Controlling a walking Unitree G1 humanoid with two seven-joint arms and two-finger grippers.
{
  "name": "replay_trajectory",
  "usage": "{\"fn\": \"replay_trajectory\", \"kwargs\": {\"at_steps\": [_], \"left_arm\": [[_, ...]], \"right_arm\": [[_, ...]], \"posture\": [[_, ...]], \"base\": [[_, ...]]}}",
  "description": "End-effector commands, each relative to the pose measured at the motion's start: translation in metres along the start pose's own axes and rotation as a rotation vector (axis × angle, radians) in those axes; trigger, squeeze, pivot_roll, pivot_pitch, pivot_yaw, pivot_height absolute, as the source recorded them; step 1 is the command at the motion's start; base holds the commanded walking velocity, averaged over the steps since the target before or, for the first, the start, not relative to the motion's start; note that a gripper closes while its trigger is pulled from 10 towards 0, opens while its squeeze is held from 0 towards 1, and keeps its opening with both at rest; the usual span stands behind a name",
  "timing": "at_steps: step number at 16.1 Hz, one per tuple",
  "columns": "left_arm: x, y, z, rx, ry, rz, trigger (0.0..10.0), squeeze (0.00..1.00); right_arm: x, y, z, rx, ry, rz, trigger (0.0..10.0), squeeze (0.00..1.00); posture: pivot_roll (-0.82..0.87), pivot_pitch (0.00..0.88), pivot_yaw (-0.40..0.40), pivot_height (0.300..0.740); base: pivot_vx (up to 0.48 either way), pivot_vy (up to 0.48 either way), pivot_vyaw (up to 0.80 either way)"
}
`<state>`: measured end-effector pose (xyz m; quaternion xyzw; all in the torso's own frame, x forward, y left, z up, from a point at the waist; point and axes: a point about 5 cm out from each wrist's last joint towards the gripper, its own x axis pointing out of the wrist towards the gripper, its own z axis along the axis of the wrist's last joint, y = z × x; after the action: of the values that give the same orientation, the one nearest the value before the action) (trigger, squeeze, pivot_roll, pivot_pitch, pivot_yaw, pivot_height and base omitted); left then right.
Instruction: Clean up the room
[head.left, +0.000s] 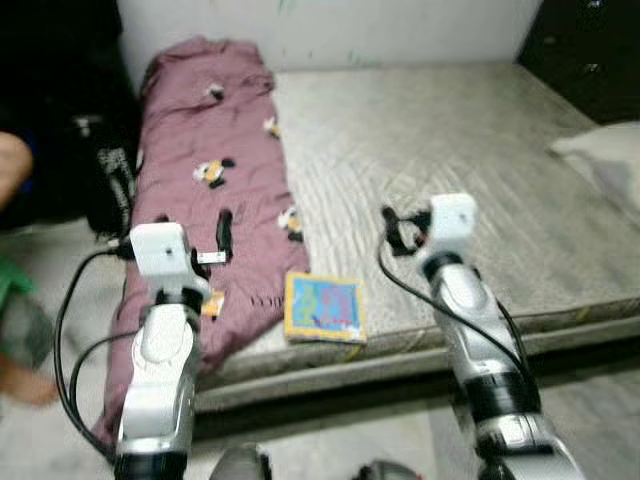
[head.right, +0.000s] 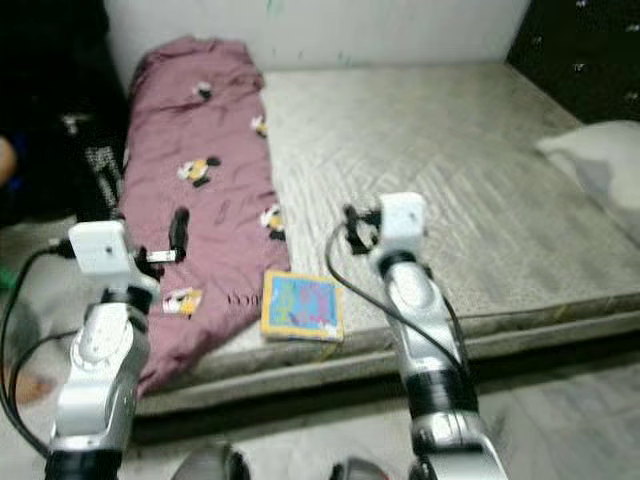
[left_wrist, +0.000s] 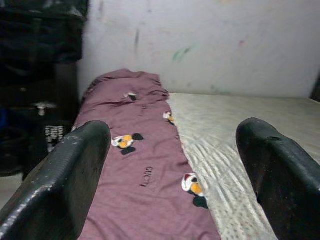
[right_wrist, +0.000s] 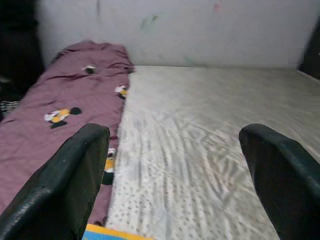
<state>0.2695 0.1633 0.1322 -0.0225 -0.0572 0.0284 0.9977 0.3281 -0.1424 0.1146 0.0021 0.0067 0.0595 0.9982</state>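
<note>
We see the left gripper (left_wrist: 170, 180) with its fingers (left_wrist: 60, 180) spread wide, holding nothing, raised over the lower part of the maroon blanket (head.left: 215, 170) at the left of the head views. The right gripper (right_wrist: 175, 185) is spread wide too and empty, its fingers (right_wrist: 65, 180) above the bare mattress (head.left: 450, 170) at centre frame, touching nothing that we can make out. The blanket has small cartoon prints and lies in a long strip down the left side of the mattress, from the white wall (head.left: 330, 30) at the top to the near edge, where it hangs over toward the floor (head.left: 40, 420). A book (head.left: 324, 308) with a yellow border and blue cover lies flat at the mattress's near edge, lower centre, just right of the blanket and between the two arms. A white pillow (head.left: 605, 160) sits at the right edge of the frame. Dark furniture (head.left: 590, 50) fills the upper right corner. At the left edge there is part of a person (head.left: 15, 300), blurred.
</note>
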Motion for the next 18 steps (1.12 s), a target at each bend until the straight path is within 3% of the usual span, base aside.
{"fn": "replay_trajectory", "kwargs": {"at_steps": [1,2,3,6,10,14,18], "left_arm": [[0.0,0.004,0.008,0.007,-0.019,0.005,10.0,0.0],[0.0,0.006,0.009,0.006,-0.014,0.009,10.0,0.0],[-0.001,0.009,0.008,0.006,-0.009,0.027,10.0,0.0],[-0.018,0.016,-0.002,0.013,0.046,0.064,10.0,0.0],[-0.015,0.017,-0.005,0.004,0.088,0.042,10.0,0.0],[-0.011,0.022,-0.003,-0.019,0.089,0.036,10.0,0.0],[-0.016,0.02,-0.006,-0.025,0.104,0.057,10.0,0.0]], "right_arm": [[0.001,0.007,0.014,0.007,-0.05,0.008,10.0,1.0],[0.001,0.007,0.013,0.015,-0.046,-0.001,10.0,0.11],[0.0,0.008,0.011,0.026,-0.032,-0.001,10.0,0.0],[-0.01,0.009,0.006,0.033,-0.027,-0.001,10.0,0.0],[-0.026,0.001,0.004,0.026,-0.002,-0.05,10.0,0.0],[-0.037,-0.007,0.002,0.005,0.029,-0.068,10.0,0.0],[-0.041,-0.011,0.002,-0.01,0.053,-0.065,10.0,0.0]], "posture": [[-0.02,0.0,-0.031,0.74],[-0.01,0.0,-0.035,0.74],[0.0,0.0,-0.037,0.74],[0.0,0.0,-0.012,0.74],[-0.03,0.046,0.004,0.74],[-0.05,0.09,-0.014,0.74],[-0.05,0.105,-0.024,0.74]], "base": [[0.0,0.0,0.0],[0.0,0.0,0.0],[0.0,0.0,0.0],[0.0,0.0,0.0],[0.0,0.0,0.0],[0.0,0.0,-0.8],[0.0,0.0,-0.8]]}}
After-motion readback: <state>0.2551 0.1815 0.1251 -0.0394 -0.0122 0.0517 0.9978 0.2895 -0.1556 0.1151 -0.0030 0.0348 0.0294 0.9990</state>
